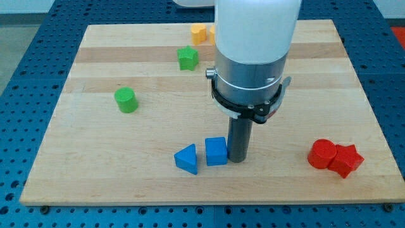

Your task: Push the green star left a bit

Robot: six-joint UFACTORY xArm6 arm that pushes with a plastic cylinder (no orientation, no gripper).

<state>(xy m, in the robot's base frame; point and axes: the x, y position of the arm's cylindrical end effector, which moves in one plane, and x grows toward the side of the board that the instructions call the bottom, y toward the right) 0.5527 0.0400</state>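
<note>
Wooden board (95,183) on blue pegboard. My tip (237,160), plain rod without fingers, near edge, touching right side of blue cube (216,152); blue triangular block (187,159) just left. Green star block (187,58) far, left of arm.

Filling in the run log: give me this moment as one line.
target: green star, upper board | my tip: beside blue cube, far below star | contact with star: none | push: not yet begun
</note>
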